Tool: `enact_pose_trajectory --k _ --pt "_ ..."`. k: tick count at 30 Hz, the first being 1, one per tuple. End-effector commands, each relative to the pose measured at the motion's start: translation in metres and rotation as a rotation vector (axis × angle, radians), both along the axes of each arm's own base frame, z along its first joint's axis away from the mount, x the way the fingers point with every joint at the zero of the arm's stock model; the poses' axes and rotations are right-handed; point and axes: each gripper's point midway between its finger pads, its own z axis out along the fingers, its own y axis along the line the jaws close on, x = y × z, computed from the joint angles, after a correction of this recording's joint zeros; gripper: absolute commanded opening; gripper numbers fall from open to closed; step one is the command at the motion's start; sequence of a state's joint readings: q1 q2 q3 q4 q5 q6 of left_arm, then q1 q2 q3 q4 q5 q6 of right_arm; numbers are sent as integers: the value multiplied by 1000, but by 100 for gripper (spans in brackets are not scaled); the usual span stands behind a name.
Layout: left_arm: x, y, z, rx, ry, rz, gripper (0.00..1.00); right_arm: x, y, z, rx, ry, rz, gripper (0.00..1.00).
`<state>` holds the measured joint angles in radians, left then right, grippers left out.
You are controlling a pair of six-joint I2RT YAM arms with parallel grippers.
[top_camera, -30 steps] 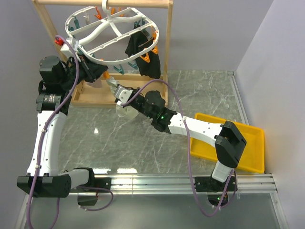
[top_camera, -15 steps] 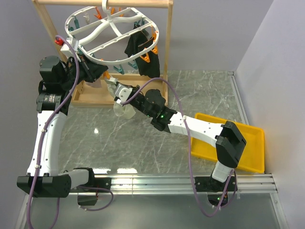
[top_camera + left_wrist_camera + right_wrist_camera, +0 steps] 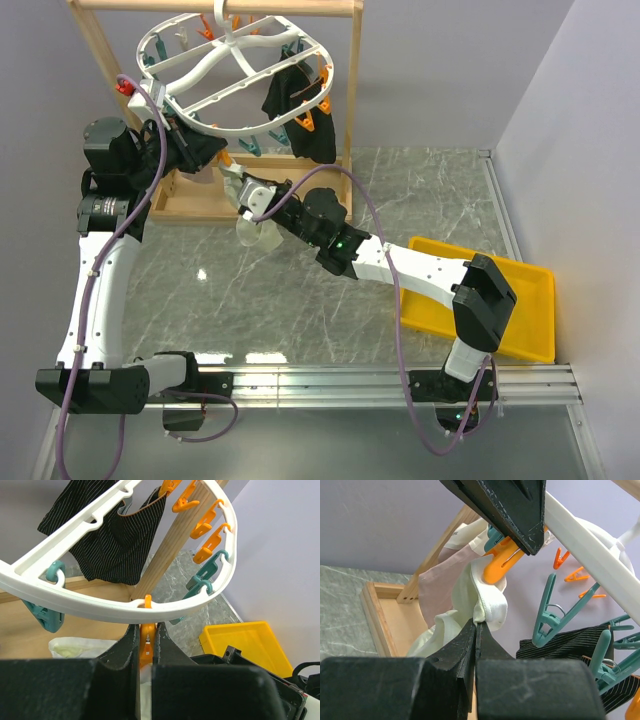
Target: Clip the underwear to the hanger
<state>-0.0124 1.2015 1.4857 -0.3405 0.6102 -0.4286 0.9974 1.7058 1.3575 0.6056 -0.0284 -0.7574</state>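
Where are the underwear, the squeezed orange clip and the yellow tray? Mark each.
underwear [image 3: 489, 605], right wrist view, bunched edge under the clip
orange clip [image 3: 146, 642], left wrist view, its body
yellow tray [image 3: 530, 315], top view, bare floor

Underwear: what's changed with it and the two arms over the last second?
The right end effector, shut on the underwear, carried it slightly leftward in the top view, toward the orange clip that the left end effector pinches. Nothing was taken hold of or let go. That end effector, the hanger and the black garment stayed put.
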Motion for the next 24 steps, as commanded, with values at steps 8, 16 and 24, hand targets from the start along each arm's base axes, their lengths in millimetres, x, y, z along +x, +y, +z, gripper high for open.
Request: enact_pose_trajectory --k 8,16,24 --pt "-13 -10 -2 -9 33 -70 0 -8 0 18 39 -60 13 0" --pt "-11 -9 0 -7 31 -64 0 -9 0 11 23 -53 17 0" --pt "-12 -9 -3 -4 37 -66 0 -7 0 14 41 -37 9 0"
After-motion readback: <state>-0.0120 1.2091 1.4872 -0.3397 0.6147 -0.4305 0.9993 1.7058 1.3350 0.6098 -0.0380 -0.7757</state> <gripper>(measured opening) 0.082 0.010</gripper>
